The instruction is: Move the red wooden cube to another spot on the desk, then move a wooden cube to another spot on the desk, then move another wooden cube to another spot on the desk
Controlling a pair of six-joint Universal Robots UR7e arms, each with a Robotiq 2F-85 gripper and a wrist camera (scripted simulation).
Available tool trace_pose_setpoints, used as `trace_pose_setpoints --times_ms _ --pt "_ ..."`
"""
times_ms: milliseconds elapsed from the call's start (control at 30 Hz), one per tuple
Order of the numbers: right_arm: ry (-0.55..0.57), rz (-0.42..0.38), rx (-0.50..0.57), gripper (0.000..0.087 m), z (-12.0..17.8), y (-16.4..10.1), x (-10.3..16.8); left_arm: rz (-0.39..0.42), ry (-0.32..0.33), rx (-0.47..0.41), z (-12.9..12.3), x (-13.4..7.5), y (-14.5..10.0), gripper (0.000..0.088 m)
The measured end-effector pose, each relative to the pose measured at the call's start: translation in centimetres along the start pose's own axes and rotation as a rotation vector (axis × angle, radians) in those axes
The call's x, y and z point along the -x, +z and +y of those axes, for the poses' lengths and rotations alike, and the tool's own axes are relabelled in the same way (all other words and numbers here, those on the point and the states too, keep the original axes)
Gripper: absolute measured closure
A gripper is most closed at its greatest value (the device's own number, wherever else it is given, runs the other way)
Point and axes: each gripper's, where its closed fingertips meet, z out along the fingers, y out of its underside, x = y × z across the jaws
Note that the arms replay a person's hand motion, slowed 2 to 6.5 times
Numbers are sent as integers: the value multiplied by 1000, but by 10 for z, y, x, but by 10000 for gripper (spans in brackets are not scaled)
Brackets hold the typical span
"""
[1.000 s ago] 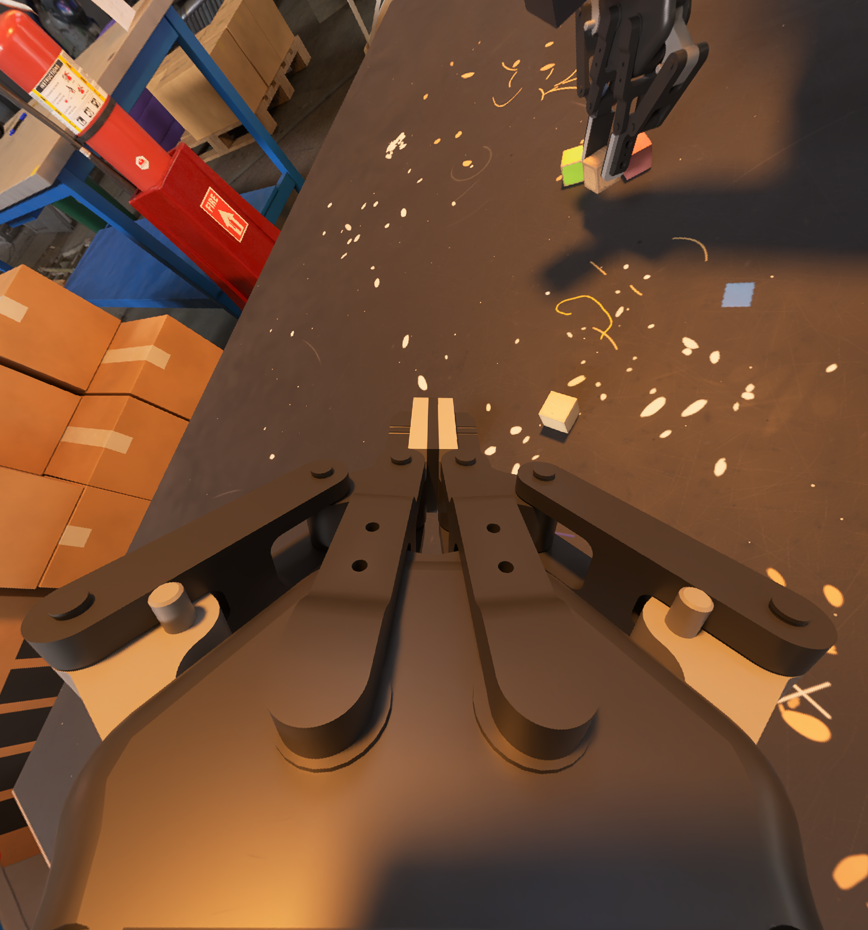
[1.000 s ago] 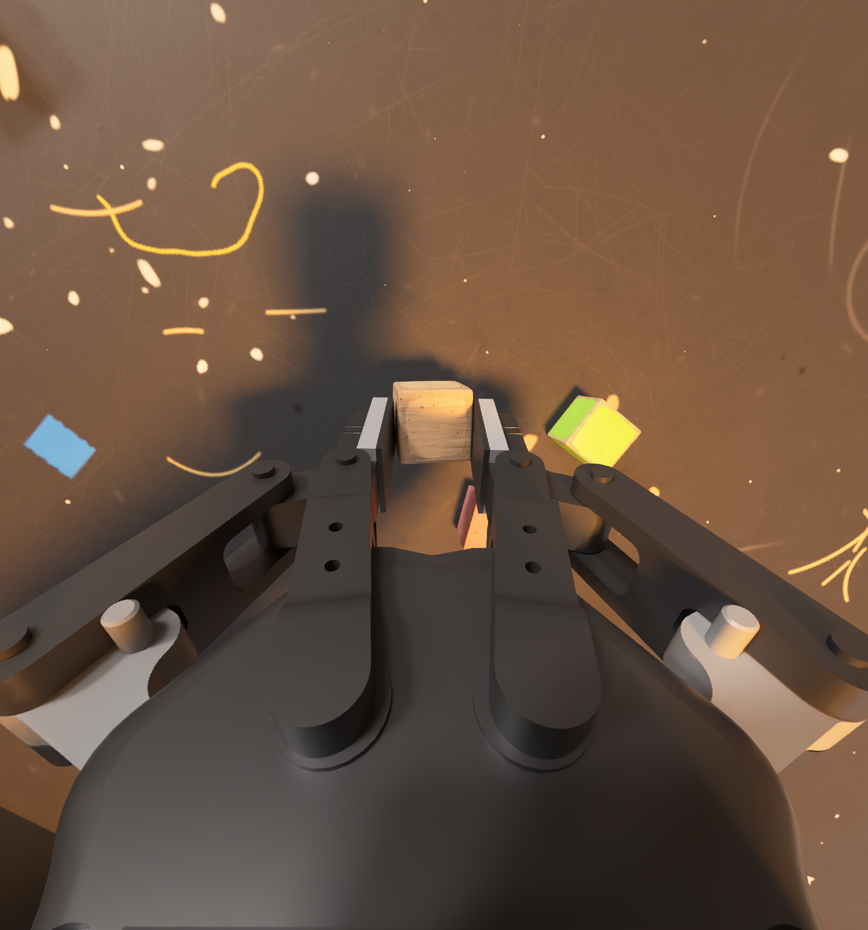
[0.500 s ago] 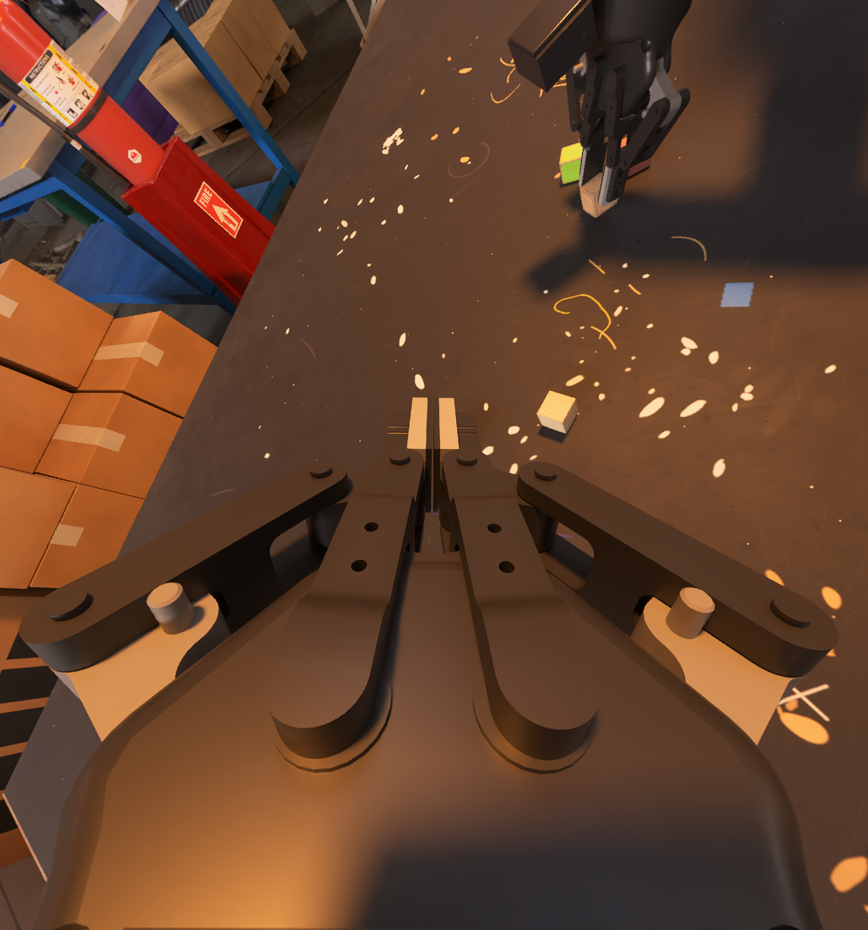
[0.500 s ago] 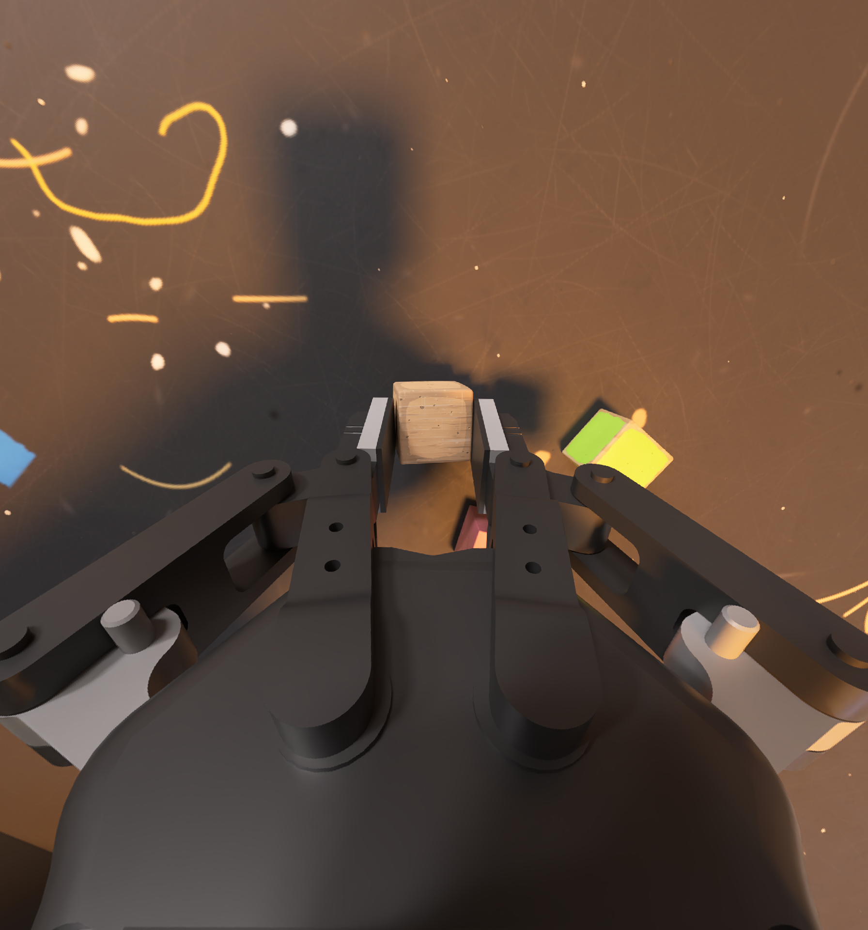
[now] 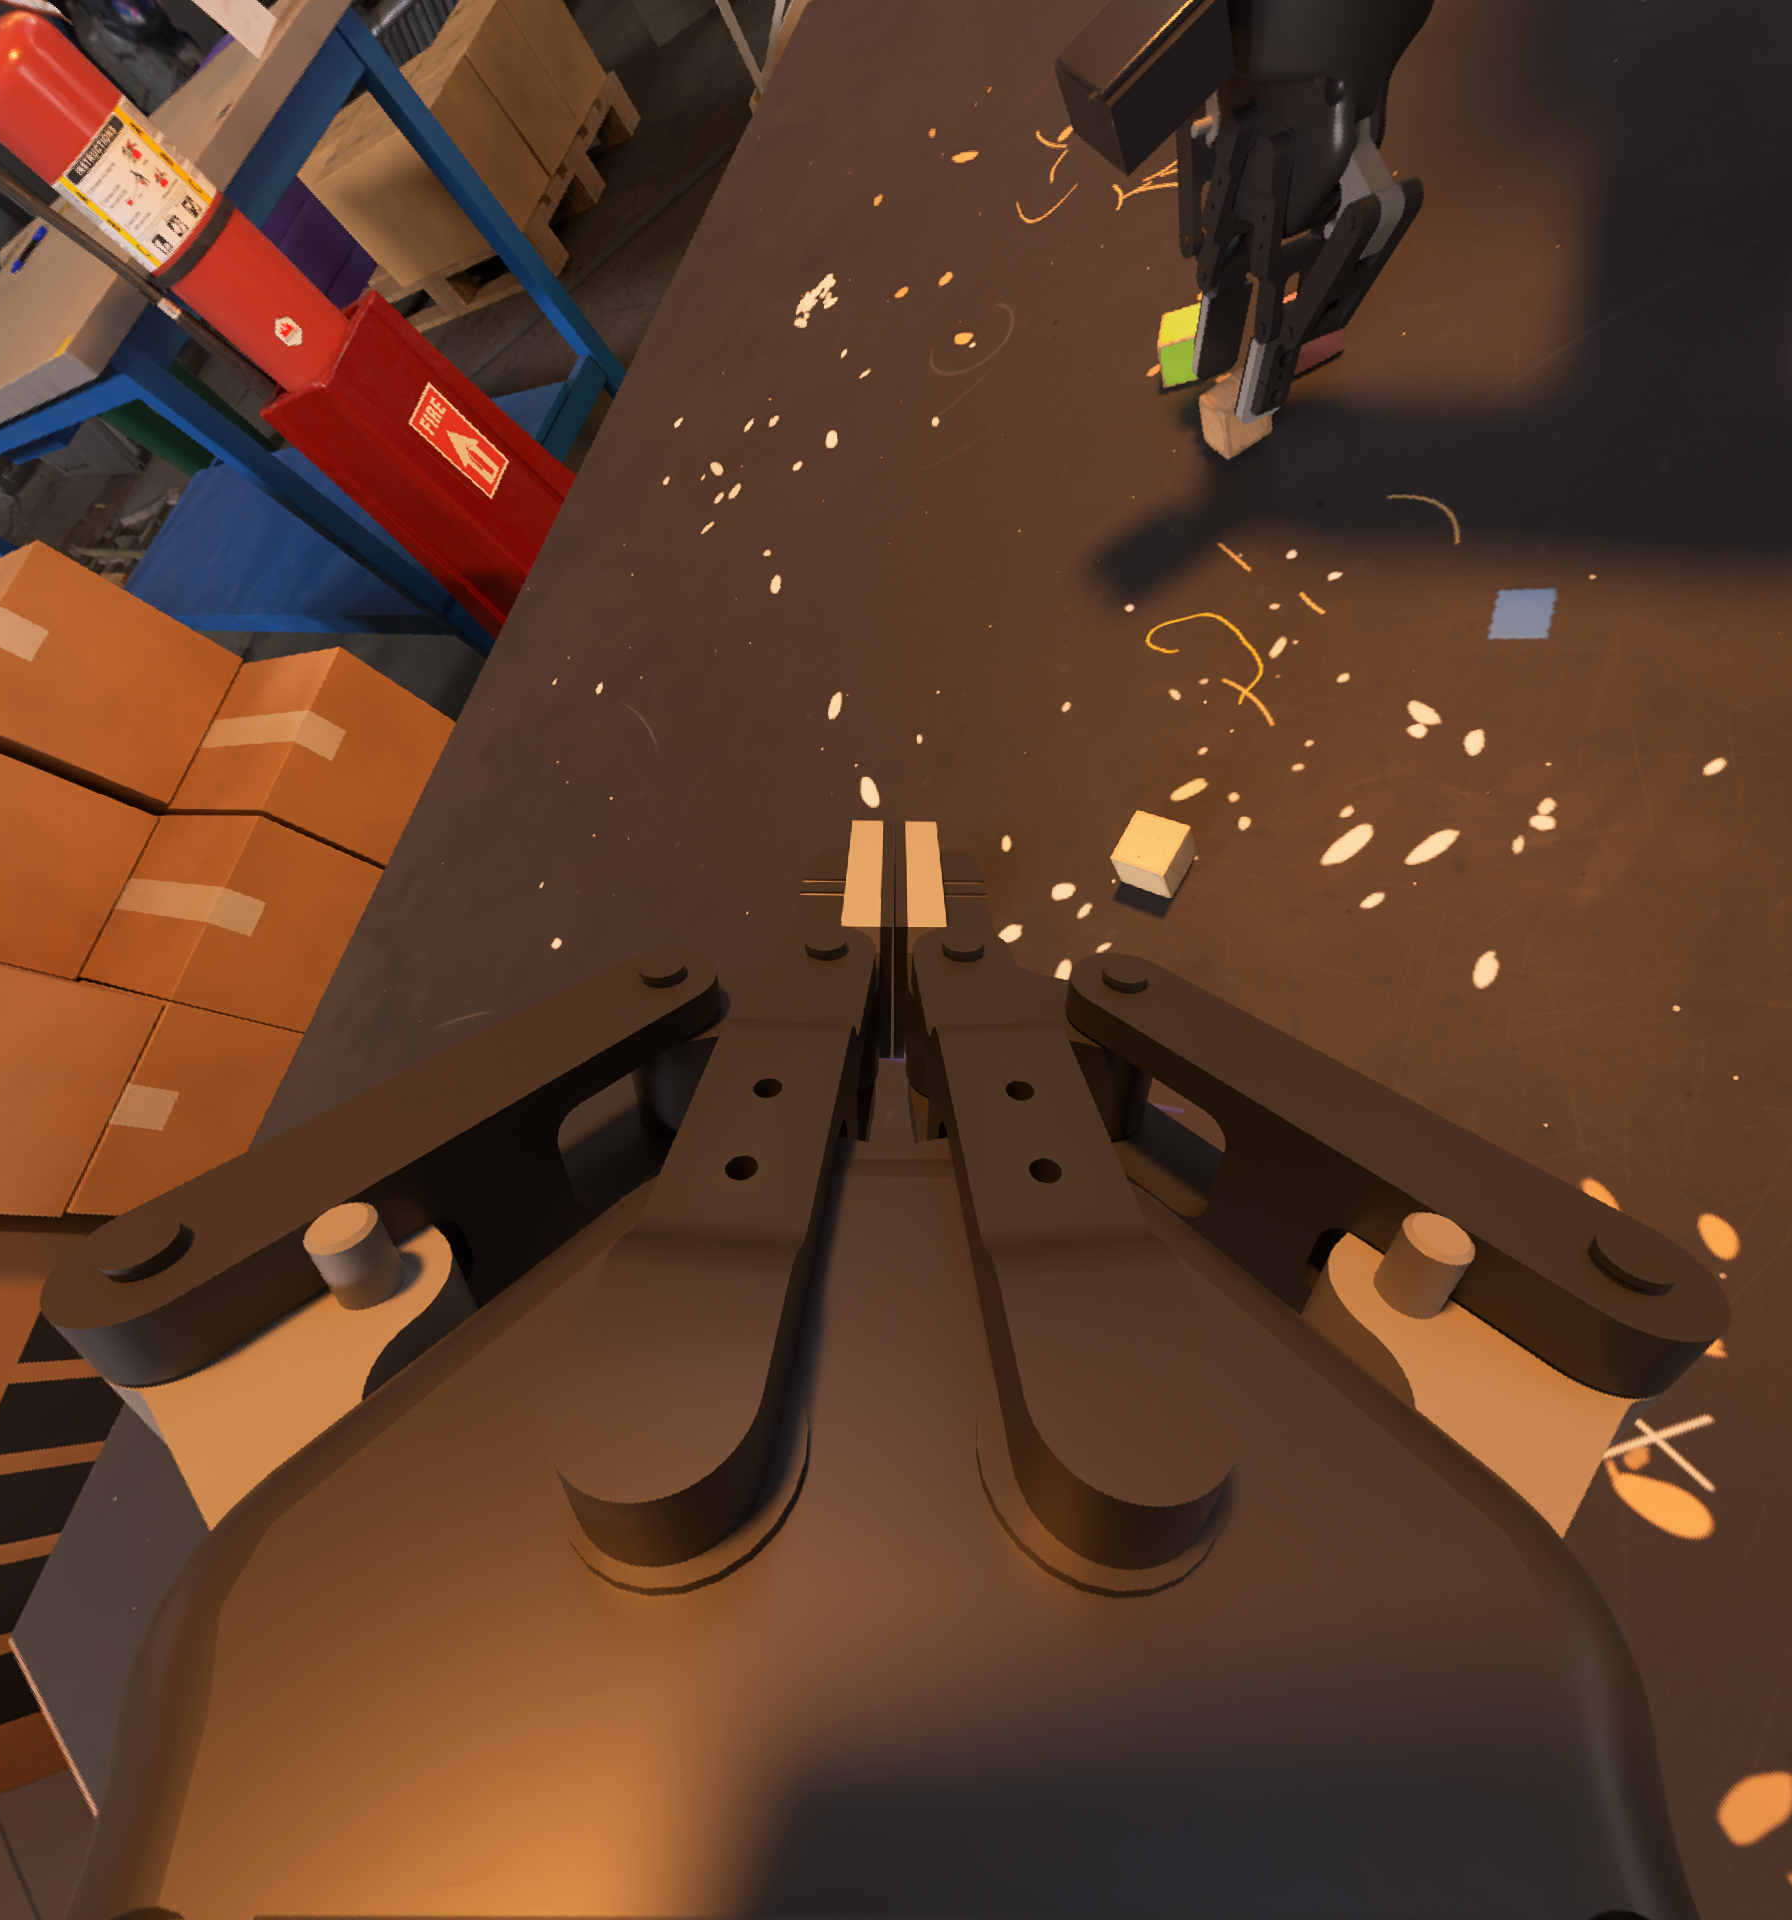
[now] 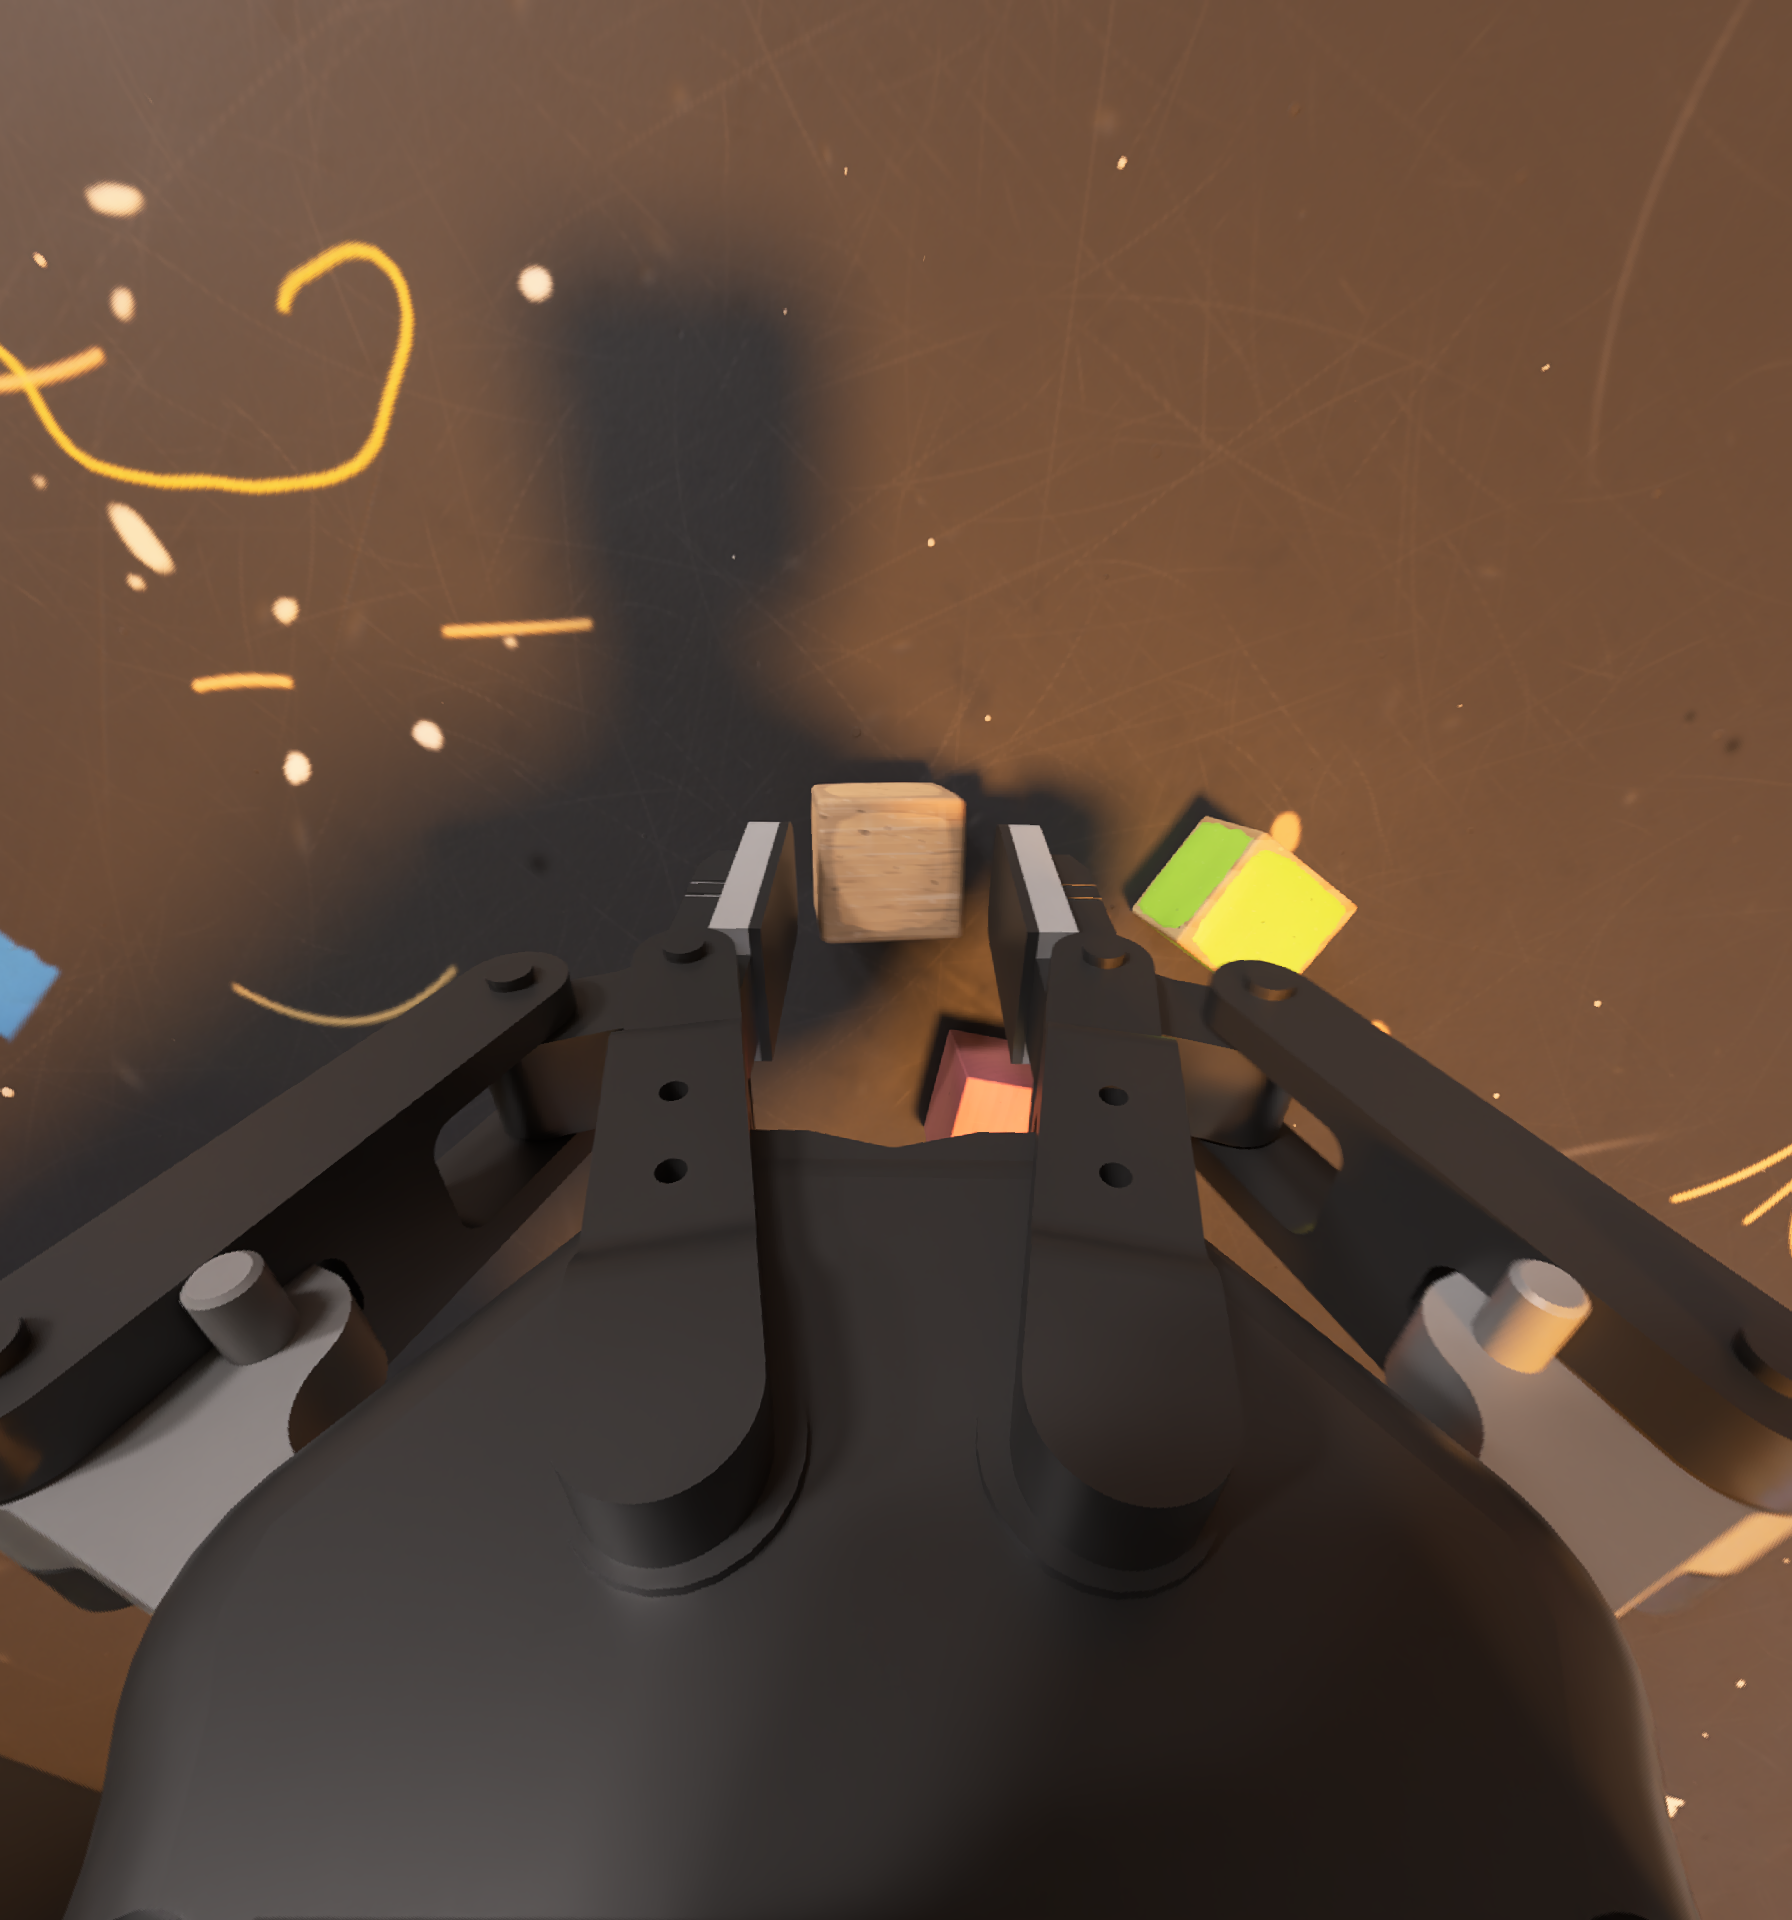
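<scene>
My right gripper (image 6: 887, 894) is open, with a plain wooden cube (image 6: 887, 862) loose between its fingers and a small gap on each side. In the left wrist view this cube (image 5: 1230, 426) sits just below the right gripper (image 5: 1250, 390). The red cube (image 6: 980, 1091) lies close under the right gripper, partly hidden by it; only a sliver of it (image 5: 1323, 353) shows in the left wrist view. A green and yellow cube (image 6: 1240, 899) sits to the right. My left gripper (image 5: 892, 873) is shut and empty, with a pale cube (image 5: 1152, 854) just to its right.
A blue patch (image 5: 1523, 613) lies flat on the dark desk (image 5: 975, 623). The desk's left edge runs beside stacked cardboard boxes (image 5: 144, 831), a blue rack (image 5: 476, 187) and a red fire extinguisher (image 5: 144, 208).
My right gripper lowered the plain wooden cube beside the red and green cubes, then opened its fingers and let it go. The left gripper stayed shut and barely moved.
</scene>
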Motion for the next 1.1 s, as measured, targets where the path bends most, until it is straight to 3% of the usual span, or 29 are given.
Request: trace_pose_setpoints --times_ms 333,700,867,1100 --pt "31 94 -139 440 -20 -38 -10 -7 -5 -4 1 2 -3 872" --pt "7 263 -421 442 -68 -116 -1 -18 -13 -11 1 5 -6 871" --pt "-54 235 -567 442 -96 -142 28 -19 -16 -17 0 6 -7 872" --pt "-192 96 -684 432 -128 -152 83 -18 -14 -17 0 5 -7 871"
